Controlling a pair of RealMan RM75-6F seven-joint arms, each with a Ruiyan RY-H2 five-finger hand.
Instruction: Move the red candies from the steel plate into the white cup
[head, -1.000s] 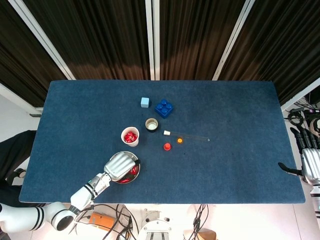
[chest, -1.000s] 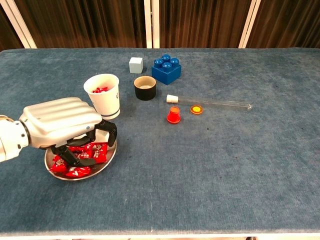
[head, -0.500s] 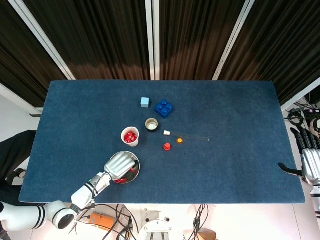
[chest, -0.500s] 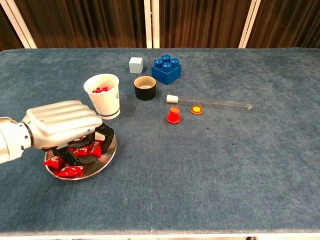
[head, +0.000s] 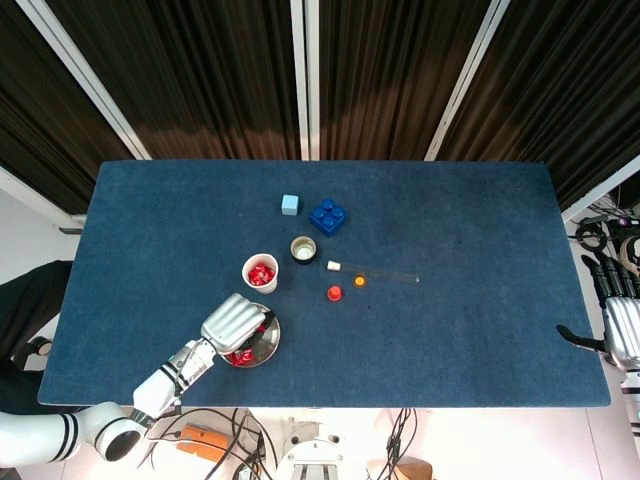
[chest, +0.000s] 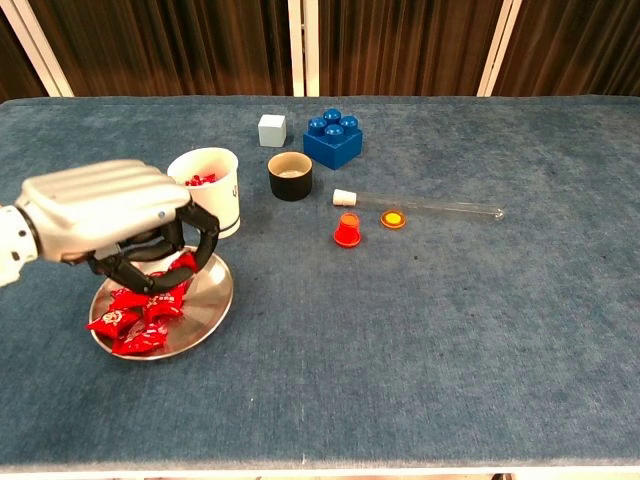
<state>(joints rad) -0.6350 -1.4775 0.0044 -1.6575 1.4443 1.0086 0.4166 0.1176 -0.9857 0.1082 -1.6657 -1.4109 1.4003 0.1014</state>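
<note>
Over the steel plate (chest: 205, 305), left hand (chest: 110, 215) hovers w/ fingers curled round one red candy (chest: 178, 268); more candies lie on the plate right below. White cup (chest: 212, 186), w/ some candies inside, stands just beside the hand at approx 1 o'clock. Right hand (head: 622, 330) sits off the bench (head: 470, 230) edge at 3 o'clock, fingers apart, holding nothing.

silver-backed robot hand (chest: 120, 220), black fingers (chest: 205, 240)
</note>
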